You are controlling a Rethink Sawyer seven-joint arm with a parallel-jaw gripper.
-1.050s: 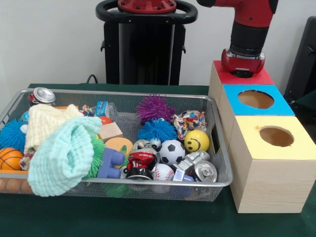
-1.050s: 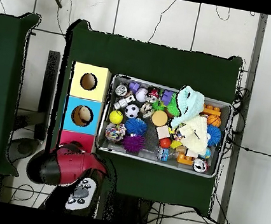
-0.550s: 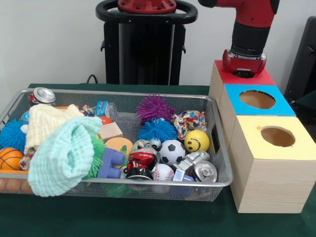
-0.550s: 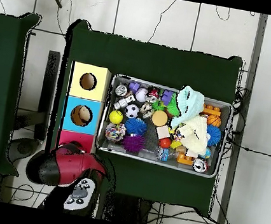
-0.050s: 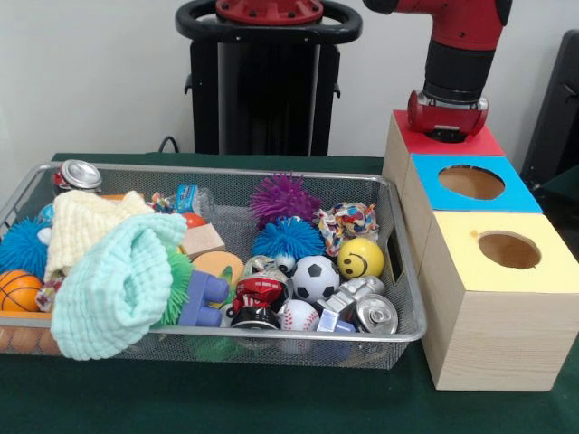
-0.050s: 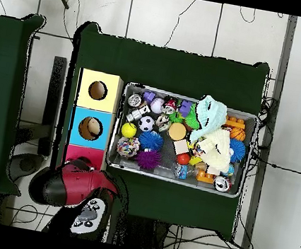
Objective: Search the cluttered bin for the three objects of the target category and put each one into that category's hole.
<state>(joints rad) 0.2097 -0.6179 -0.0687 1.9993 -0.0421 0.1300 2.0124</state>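
Note:
A wire mesh bin (image 5: pixel 405 298) holds a jumble of toys: a soccer ball (image 5: pixel 315 276), a yellow smiley ball (image 5: pixel 360 258), a baseball (image 5: pixel 298 316), a basketball (image 5: pixel 18 289), purple (image 5: pixel 283 197) and blue (image 5: pixel 288 238) spiky balls, and two cans (image 5: pixel 374 314) (image 5: pixel 79 174). To its right stand three wooden boxes with red (image 5: pixel 475 143), blue (image 5: pixel 516 192) and yellow (image 5: pixel 552 262) tops; the blue and yellow holes are visible. My gripper (image 5: pixel 447 129) is down on the red box, away from the bin, its tips hidden. In the overhead view the arm (image 6: pixel 74 185) covers that box.
A mint cloth (image 5: pixel 118 285) and a cream cloth (image 5: pixel 81 226) are draped over the bin's left part and hide things under them. A rope toy (image 5: pixel 348 220), a blue block (image 5: pixel 204 298) and a red toy (image 5: pixel 258 294) lie among the balls. Green cloth (image 5: pixel 271 398) covers the table.
The arm's end has stayed still over the red box. Nothing in the bin has moved.

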